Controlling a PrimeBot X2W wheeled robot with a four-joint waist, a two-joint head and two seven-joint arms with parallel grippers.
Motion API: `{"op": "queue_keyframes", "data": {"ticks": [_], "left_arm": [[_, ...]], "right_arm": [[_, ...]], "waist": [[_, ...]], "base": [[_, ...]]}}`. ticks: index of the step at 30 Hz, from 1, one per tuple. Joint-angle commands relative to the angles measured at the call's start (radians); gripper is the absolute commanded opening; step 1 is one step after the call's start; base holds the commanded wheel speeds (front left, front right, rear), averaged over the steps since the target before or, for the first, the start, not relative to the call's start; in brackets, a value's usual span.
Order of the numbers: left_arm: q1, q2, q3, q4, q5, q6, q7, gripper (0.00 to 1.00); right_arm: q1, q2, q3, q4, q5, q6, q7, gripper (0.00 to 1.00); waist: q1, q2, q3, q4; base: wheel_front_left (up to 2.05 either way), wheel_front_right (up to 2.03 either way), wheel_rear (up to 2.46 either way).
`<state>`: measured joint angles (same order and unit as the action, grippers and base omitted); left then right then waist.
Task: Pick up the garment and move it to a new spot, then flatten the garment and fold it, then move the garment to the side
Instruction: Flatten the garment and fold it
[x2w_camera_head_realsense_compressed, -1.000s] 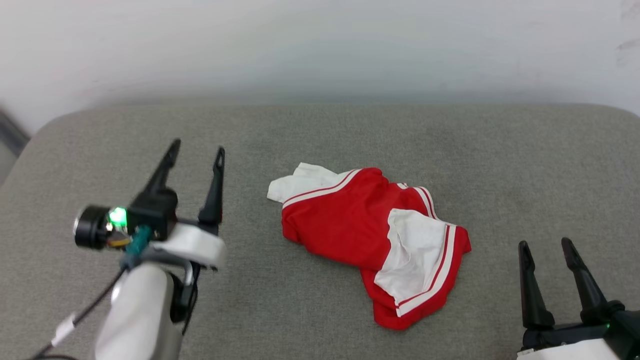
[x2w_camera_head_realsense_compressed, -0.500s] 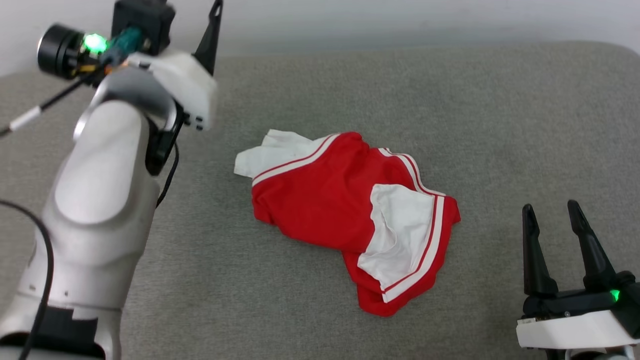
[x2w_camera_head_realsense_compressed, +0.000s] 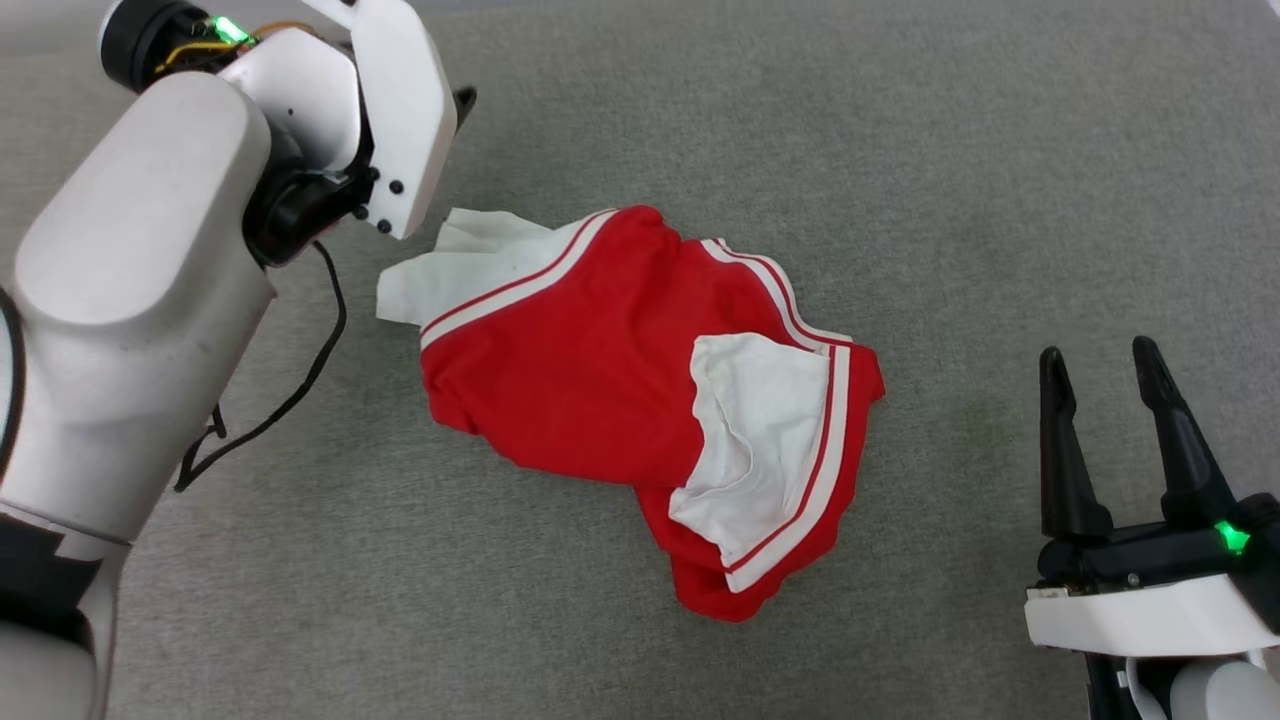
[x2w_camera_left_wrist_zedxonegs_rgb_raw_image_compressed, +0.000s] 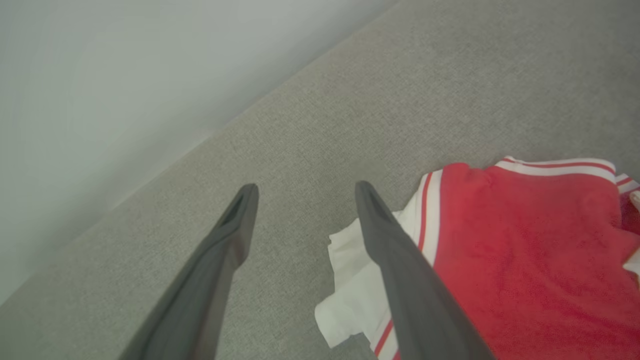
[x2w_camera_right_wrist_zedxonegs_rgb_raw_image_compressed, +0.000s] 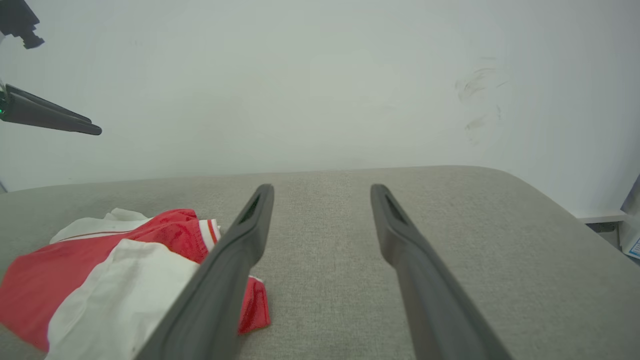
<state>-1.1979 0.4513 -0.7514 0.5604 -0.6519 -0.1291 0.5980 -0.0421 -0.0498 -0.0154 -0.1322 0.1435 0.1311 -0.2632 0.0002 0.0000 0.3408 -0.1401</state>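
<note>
Grey woven upholstery (x2w_camera_head_realsense_compressed: 900, 150) stretches under both arms and meets a plain pale wall (x2w_camera_right_wrist_zedxonegs_rgb_raw_image_compressed: 300, 75) at its far edge. At the left, the robot's bulky white left forearm (x2w_camera_head_realsense_compressed: 130, 280) reaches over the cushion, with a thin black cable (x2w_camera_head_realsense_compressed: 300, 390) looping beside it. The left gripper (x2w_camera_left_wrist_zedxonegs_rgb_raw_image_compressed: 305, 186) is raised above the fabric, its two long dark fingers spread wide with nothing between them. It sits up by the far left corner of the garment (x2w_camera_head_realsense_compressed: 580, 370), a crumpled red soft-fabric T-shirt with white short sleeves and red-and-white striped trim. The shirt lies bunched in the middle of the cushion, between the two arms. One white sleeve sticks out towards the left arm, and the other is folded over the red body on the side nearer the right arm. Further right, clear of the shirt, the right gripper (x2w_camera_head_realsense_compressed: 1097, 350) sits low at the lower right of the head view. Its dark fingers are likewise parted and empty, and a small green light (x2w_camera_head_realsense_compressed: 1232, 537) glows on its wrist.
</note>
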Motion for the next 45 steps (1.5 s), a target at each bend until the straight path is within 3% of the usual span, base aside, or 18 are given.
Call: {"op": "queue_keyframes", "data": {"ticks": [1, 10, 16, 20, 21, 22, 31, 32, 33, 38, 45], "left_arm": [[-0.022, 0.018, -0.031, -0.006, -0.056, 0.0, 0.059, 1.0], [-0.043, 0.109, -0.251, -0.017, -0.2, 0.0, 0.312, 1.0], [-0.002, 0.14, -0.373, -0.018, -0.25, 0.0, 0.384, 1.0], [0.015, 0.139, -0.449, -0.026, -0.274, -0.001, 0.371, 1.0], [0.012, 0.138, -0.462, -0.027, -0.281, -0.001, 0.359, 0.25], [0.011, 0.137, -0.472, -0.023, -0.285, -0.001, 0.351, 0.0], [-0.052, 0.176, -0.503, -0.097, -0.304, 0.001, 0.134, 0.0], [-0.046, 0.194, -0.508, -0.116, -0.304, 0.001, 0.113, 0.0], [-0.014, 0.251, -0.515, -0.16, -0.325, 0.001, 0.067, 0.0], [0.063, 0.348, -0.508, -0.166, -0.377, 0.003, 0.015, 0.0], [0.228, 0.405, -0.516, -0.132, -0.437, 0.031, -0.018, 0.0]], "right_arm": [[-0.019, -0.001, -0.001, -0.005, 0.008, -0.001, -0.002, 1.0], [-0.049, -0.001, 0.014, -0.008, 0.021, 0.0, -0.002, 1.0], [-0.056, -0.001, 0.016, -0.007, 0.027, -0.001, -0.002, 1.0], [-0.066, -0.001, 0.024, -0.003, 0.024, 0.0, -0.002, 1.0], [-0.07, -0.001, 0.026, -0.003, 0.023, -0.001, -0.002, 1.0], [-0.073, -0.001, 0.03, -0.003, 0.021, 0.0, -0.002, 1.0], [-0.044, -0.001, 0.02, 0.009, 0.011, -0.001, -0.002, 1.0], [-0.039, -0.001, 0.019, 0.01, 0.01, -0.001, -0.002, 1.0], [-0.025, -0.001, 0.012, 0.013, 0.002, -0.001, -0.002, 1.0], [-0.009, -0.001, 0.003, 0.015, -0.012, -0.001, -0.002, 1.0], [0.0, -0.001, 0.008, 0.018, -0.023, -0.001, -0.002, 1.0]], "waist": [[-0.0002, 0.0, 0.026, -0.022], [-0.0002, 0.0, 0.085, -0.061], [-0.0002, 0.0, 0.103, -0.072], [-0.0002, 0.0, 0.11, -0.067], [-0.0002, 0.0, 0.111, -0.064], [-0.0002, 0.0, 0.111, -0.061], [-0.0002, 0.0, 0.044, -0.003], [-0.0002, 0.0, 0.033, 0.004], [-0.0002, 0.0, 0.002, 0.03], [-0.0002, 0.0, -0.029, 0.065], [-0.0002, 0.0, -0.043, 0.077]], "base": [[0.0, 0.0, 0.0], [0.0, 0.0, 0.0], [0.0, 0.0, 0.0], [0.0, 0.0, 0.0], [0.0, 0.0, 0.0], [0.0, 0.0, 0.0], [0.0, 0.0, 0.0], [0.0, 0.0, 0.0], [0.0, 0.0, 0.0], [0.0, 0.0, 0.0], [0.0, 0.0, 0.0]]}}
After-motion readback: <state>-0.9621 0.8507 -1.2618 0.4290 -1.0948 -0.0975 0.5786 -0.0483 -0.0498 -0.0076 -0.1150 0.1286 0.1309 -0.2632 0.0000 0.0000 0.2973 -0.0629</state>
